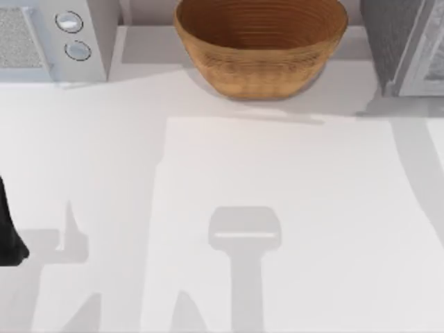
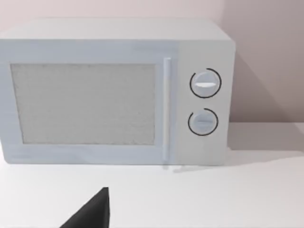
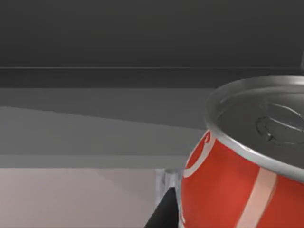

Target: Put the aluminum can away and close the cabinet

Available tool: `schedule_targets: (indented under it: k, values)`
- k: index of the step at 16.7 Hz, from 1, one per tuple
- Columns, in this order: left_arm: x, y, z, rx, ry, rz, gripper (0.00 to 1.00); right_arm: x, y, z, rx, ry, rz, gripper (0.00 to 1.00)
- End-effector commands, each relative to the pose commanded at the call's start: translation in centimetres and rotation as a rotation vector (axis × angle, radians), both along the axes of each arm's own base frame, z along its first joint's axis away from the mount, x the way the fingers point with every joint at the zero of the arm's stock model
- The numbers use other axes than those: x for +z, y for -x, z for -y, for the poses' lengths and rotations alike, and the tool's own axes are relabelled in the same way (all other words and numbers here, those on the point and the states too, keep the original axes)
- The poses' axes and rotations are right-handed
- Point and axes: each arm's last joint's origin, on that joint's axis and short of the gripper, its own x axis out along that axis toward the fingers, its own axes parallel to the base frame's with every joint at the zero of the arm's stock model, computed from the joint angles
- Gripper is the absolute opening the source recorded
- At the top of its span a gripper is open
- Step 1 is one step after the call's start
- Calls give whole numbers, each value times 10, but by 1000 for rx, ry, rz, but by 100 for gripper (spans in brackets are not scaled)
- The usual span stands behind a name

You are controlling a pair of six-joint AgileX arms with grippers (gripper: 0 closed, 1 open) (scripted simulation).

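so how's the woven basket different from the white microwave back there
The round tan woven basket is an open-topped bowl with curved ribbed walls; the boxy white microwave is flat-sided, its door shut. The basket sits at the middle of the table's back edge, the microwave at the back left. The microwave carries two round dials; the basket is plain. Both stand upright on the white table.

White table (image 1: 277, 208): basket (image 1: 260, 45), microwave (image 1: 52, 35)

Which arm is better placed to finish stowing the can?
Right, probably. Its wrist view has the aluminum can right by its camera, before a dark recess. The left arm sits at the table's left edge, facing the microwave.
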Motion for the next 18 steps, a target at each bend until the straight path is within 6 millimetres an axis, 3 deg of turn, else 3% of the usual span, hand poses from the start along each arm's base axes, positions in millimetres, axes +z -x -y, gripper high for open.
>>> schedule_targets:
  k: [6, 14, 18]
  values:
    - [0, 0, 0, 0, 0, 0, 100, 37, -43, -15, 1, -1, 1, 0]
    - [0, 0, 0, 0, 0, 0, 100, 41, -49, -16, -2, -4, 1, 0]
    - [0, 0, 0, 0, 0, 0, 100, 53, -70, -17, -2, -3, 2, 0]
